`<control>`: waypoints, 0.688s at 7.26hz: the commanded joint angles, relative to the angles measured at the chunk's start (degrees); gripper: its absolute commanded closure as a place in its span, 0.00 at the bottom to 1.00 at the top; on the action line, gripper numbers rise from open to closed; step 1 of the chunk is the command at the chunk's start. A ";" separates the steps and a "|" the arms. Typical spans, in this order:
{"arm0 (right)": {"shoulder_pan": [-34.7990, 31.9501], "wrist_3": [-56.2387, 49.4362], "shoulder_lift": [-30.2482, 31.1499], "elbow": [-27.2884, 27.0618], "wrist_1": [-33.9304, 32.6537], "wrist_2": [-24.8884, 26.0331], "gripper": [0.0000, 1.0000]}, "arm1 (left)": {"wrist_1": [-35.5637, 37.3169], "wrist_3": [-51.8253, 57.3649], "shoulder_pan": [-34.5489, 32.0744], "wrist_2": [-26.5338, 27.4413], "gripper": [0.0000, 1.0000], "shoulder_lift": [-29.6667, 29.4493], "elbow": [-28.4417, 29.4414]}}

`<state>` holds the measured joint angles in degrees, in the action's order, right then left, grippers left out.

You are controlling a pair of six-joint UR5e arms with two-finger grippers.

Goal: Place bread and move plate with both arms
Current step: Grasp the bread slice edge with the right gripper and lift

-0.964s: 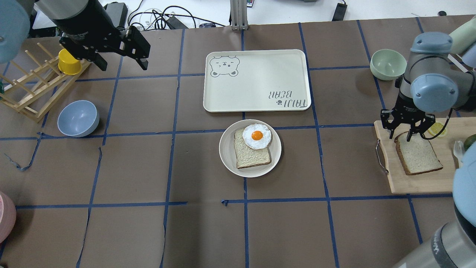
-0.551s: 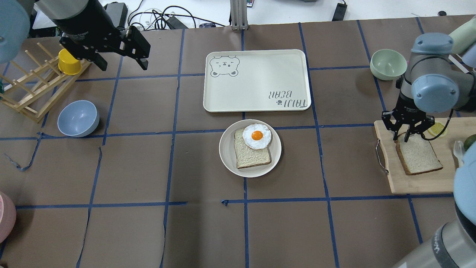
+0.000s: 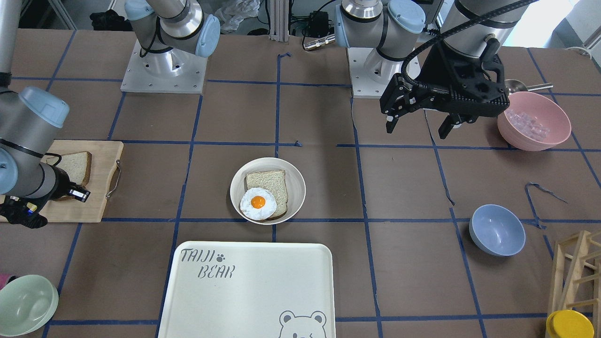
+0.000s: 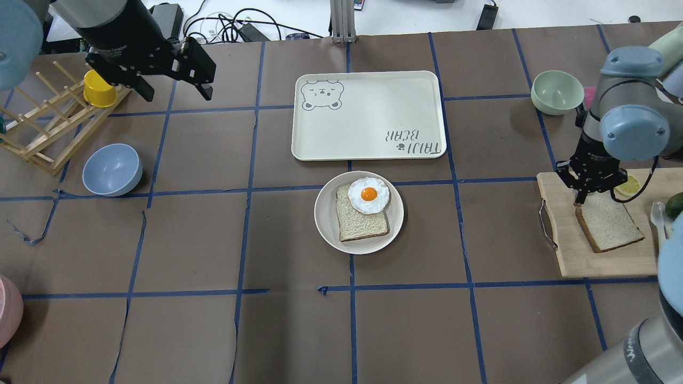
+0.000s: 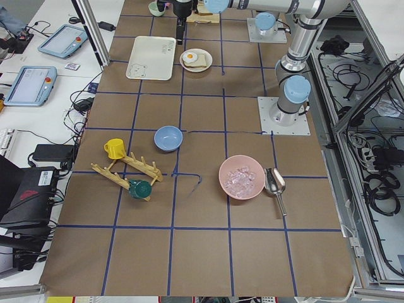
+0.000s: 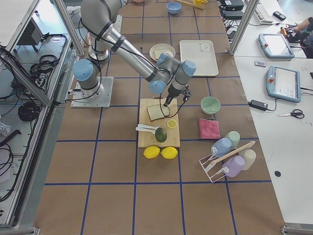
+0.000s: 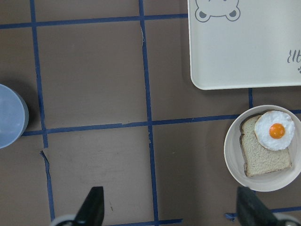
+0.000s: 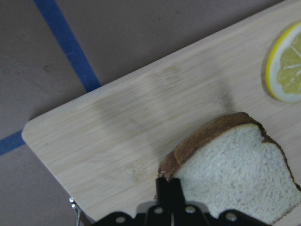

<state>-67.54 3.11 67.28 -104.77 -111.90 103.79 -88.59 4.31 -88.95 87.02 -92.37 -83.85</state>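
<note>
The bread [image 4: 611, 229], dark-crusted with pale crumb, lies on a wooden cutting board [image 4: 597, 264] at the right. My right gripper [image 4: 582, 201] is shut on the bread's far-left crust corner. The right wrist view shows its fingers [image 8: 167, 190] pinched together on that corner of the bread [image 8: 235, 174]. The plate [image 4: 325, 224] is at the table's middle and holds a lighter slice [image 4: 360, 221] and a fried egg [image 4: 368, 195]. My left gripper [image 4: 176, 96] is open and empty, high over the back left. The plate's rim [image 7: 233, 155] shows in the left wrist view.
A bear-print tray [image 4: 368, 114] lies just behind the plate. A green bowl [image 4: 557, 92] stands behind the board and a lemon slice [image 4: 628, 185] lies on it. A blue bowl [image 4: 112, 169] and a wooden rack [image 4: 48, 128] with a yellow cup [image 4: 99, 89] are at the left.
My right gripper has gone from open astride the bread's corner to shut on it. The gripper and bread have shifted a little to the right. The left arm has not moved.
</note>
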 commanded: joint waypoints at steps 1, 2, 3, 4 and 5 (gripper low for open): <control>-0.05 0.66 2.75 0.45 2.64 -1.13 1.00 | 0.00 0.00 0.00 0.00 0.00 0.00 0.00; -0.22 3.27 4.24 0.53 3.96 -3.66 1.00 | 0.00 0.00 0.00 0.00 0.00 0.00 0.00; -0.75 4.43 5.04 1.23 5.45 -3.69 1.00 | 0.00 0.00 0.00 0.00 0.00 0.00 0.00; -0.93 4.44 5.49 4.02 9.91 -3.69 1.00 | 0.00 0.00 0.00 0.00 0.00 0.00 0.00; -1.54 4.53 5.75 9.01 16.13 -3.77 1.00 | 0.00 0.00 0.09 0.08 0.00 0.00 0.00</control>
<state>-68.47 7.30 72.48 -100.59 -102.26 100.22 -88.59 4.31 -88.93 87.03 -92.37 -83.85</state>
